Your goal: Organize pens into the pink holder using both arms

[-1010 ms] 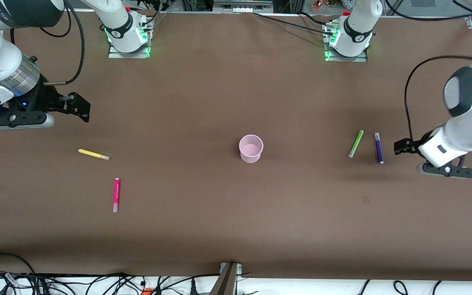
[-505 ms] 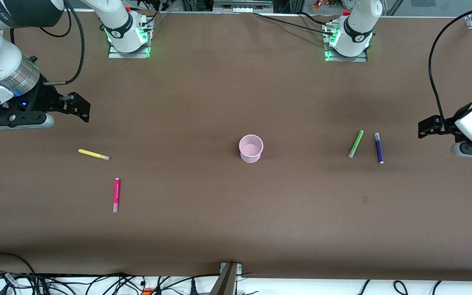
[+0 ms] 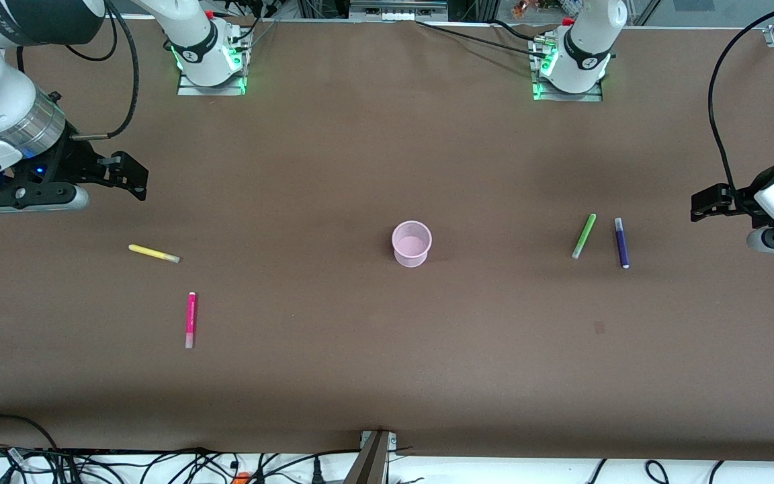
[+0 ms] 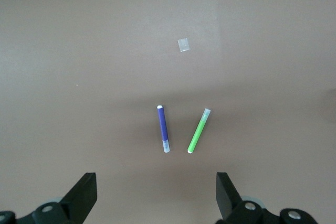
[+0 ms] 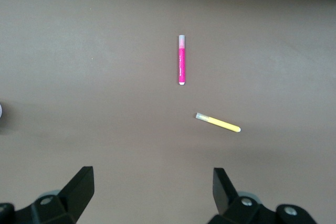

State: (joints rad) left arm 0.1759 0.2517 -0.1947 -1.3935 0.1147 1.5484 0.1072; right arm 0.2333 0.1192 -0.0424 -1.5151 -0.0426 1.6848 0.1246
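The pink holder (image 3: 412, 243) stands upright mid-table. The light green pen (image 3: 584, 236) and dark purple pen (image 3: 621, 243) lie side by side toward the left arm's end; they also show in the left wrist view, green (image 4: 198, 130) and purple (image 4: 163, 128). The yellow pen (image 3: 153, 253) and magenta pen (image 3: 191, 319) lie toward the right arm's end; the right wrist view shows yellow (image 5: 218, 123) and magenta (image 5: 181, 60). My left gripper (image 3: 706, 203) is open and empty, up in the air beside the purple pen. My right gripper (image 3: 128, 176) is open and empty, above the table by the yellow pen.
The brown table (image 3: 360, 349) has a small pale tape patch (image 4: 183, 44) near the green and purple pens. Both arm bases (image 3: 211, 57) stand along the table's edge farthest from the front camera. Cables lie off the nearest edge (image 3: 158, 464).
My left arm has lifted and drawn back toward its end of the table, away from the purple pen. The right arm and all pens have not moved.
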